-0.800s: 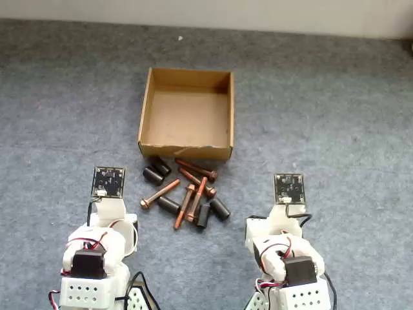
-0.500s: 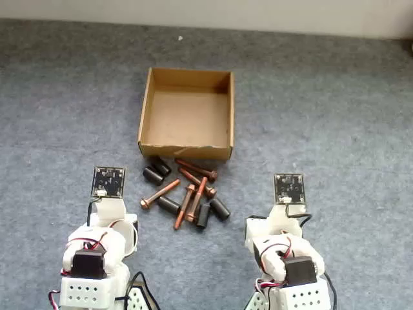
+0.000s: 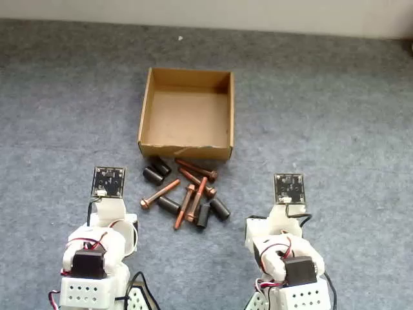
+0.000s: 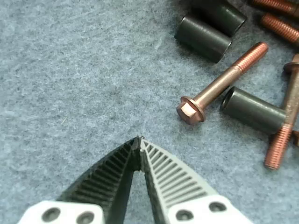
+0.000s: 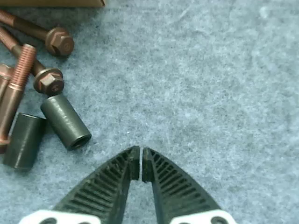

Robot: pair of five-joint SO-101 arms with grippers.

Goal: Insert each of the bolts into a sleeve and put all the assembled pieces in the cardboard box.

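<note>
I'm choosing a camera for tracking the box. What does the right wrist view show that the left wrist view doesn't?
Right wrist: the box's edge, two bolt heads near it, and the right gripper, shut. Left wrist: one whole bolt, two sleeves side by side, and the left gripper, shut. Both: the grey mat with loose bolts and sleeves.

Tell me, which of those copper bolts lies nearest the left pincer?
The slanted bolt at the pile's left edge, its hexagonal head pointing toward the left pincer; the other bolts lie farther right.

grey carpet, pale wall strip behind
</note>
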